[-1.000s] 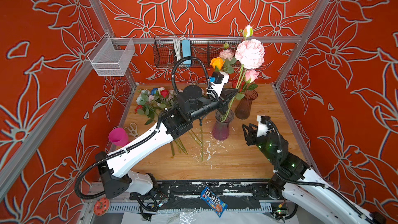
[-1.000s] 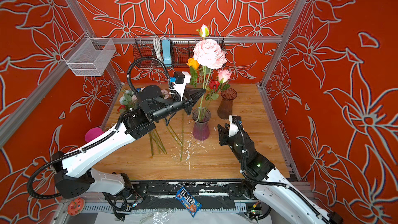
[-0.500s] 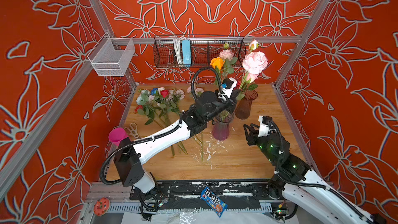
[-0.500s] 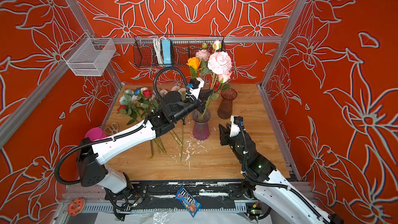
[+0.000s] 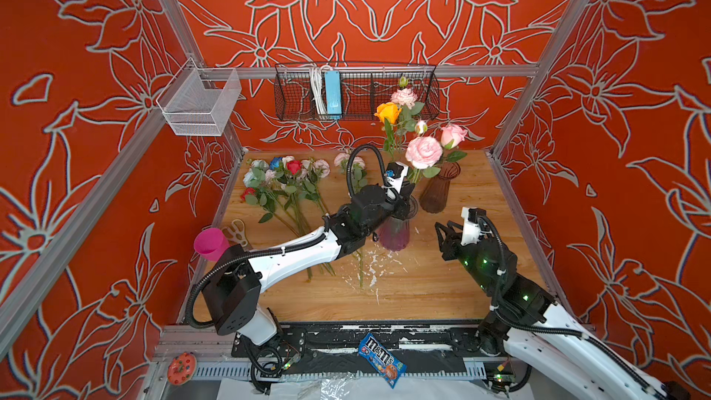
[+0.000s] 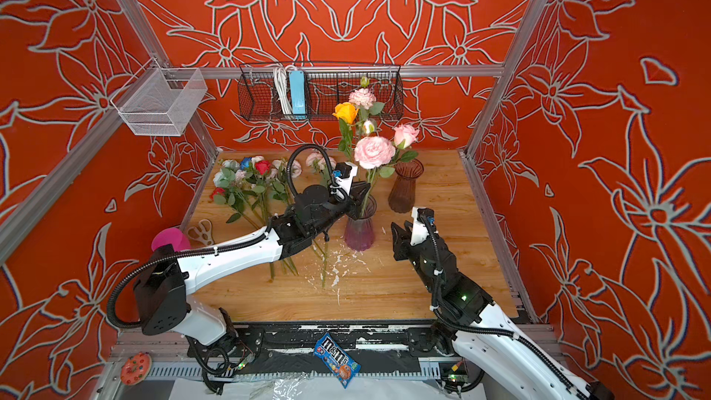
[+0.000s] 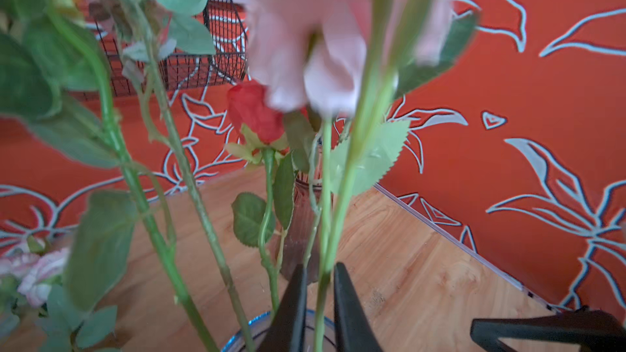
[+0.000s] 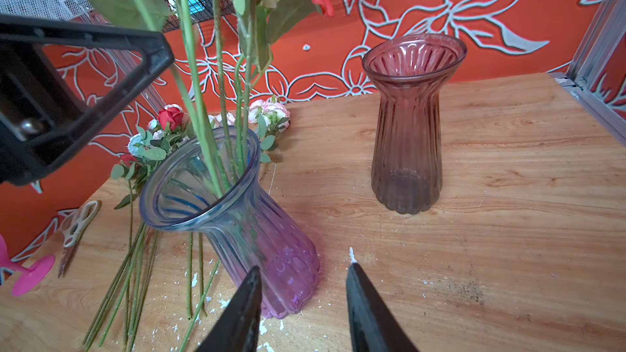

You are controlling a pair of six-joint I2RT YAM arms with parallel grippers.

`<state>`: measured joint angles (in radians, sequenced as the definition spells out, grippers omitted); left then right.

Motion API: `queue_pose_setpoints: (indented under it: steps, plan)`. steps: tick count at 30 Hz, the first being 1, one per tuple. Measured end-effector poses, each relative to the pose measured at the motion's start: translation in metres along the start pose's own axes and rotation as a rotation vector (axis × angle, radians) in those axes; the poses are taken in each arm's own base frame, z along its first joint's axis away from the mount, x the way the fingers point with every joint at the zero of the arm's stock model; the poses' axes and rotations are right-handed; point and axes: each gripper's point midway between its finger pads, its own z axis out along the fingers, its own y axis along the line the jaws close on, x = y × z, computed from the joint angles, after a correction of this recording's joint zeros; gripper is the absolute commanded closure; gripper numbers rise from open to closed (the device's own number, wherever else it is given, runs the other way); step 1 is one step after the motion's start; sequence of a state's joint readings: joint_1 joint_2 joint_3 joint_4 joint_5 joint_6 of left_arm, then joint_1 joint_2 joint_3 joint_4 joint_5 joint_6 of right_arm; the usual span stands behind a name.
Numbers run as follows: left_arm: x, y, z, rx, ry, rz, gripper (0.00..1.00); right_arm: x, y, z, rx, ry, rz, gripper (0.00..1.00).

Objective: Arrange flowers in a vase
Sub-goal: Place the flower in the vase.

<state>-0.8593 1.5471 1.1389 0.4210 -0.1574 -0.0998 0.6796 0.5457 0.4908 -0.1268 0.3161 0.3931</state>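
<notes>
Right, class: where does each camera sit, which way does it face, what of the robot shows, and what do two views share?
Top views: high at the front, looking down and backward; shows left arm, right arm, left gripper, right gripper.
Left wrist: on the left arm, facing flower stems above the purple vase; its fingers.
Right wrist: on the right arm, facing both vases across the table; its fingertips.
Shared: both wrist views show the brown vase.

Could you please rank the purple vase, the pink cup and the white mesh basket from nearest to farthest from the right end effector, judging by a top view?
1. The purple vase, just to the left of the right end effector.
2. The pink cup, far over on the left side.
3. The white mesh basket, hung high at the back left corner.
</notes>
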Motion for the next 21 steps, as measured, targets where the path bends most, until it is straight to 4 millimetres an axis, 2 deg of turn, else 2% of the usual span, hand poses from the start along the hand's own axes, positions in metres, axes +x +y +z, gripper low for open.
queue_pose_setpoints:
  steps: [7,8,11,14,18,21]
  plan:
    - [-0.008,0.006,-0.017,-0.032,0.024,-0.019,0.37,0.001,0.0,0.0,0.002,0.005,-0.002,0.57]
    - [-0.011,0.007,-0.022,-0.036,0.027,-0.022,0.32,0.001,0.0,0.0,0.001,0.004,-0.002,0.57]
    - [-0.022,0.011,-0.044,-0.049,0.033,-0.034,0.27,0.0,0.0,-0.001,-0.001,-0.001,0.001,0.57]
    - [-0.033,0.015,-0.074,-0.055,0.032,-0.041,0.13,-0.001,0.0,-0.002,-0.003,-0.005,0.002,0.57]
    - [-0.04,0.021,-0.107,-0.068,0.051,-0.043,0.11,-0.002,-0.001,-0.002,-0.001,-0.007,0.003,0.57]
    - [-0.034,0.026,-0.12,-0.092,0.099,-0.029,0.09,-0.001,-0.001,-0.001,0.0,-0.003,0.001,0.57]
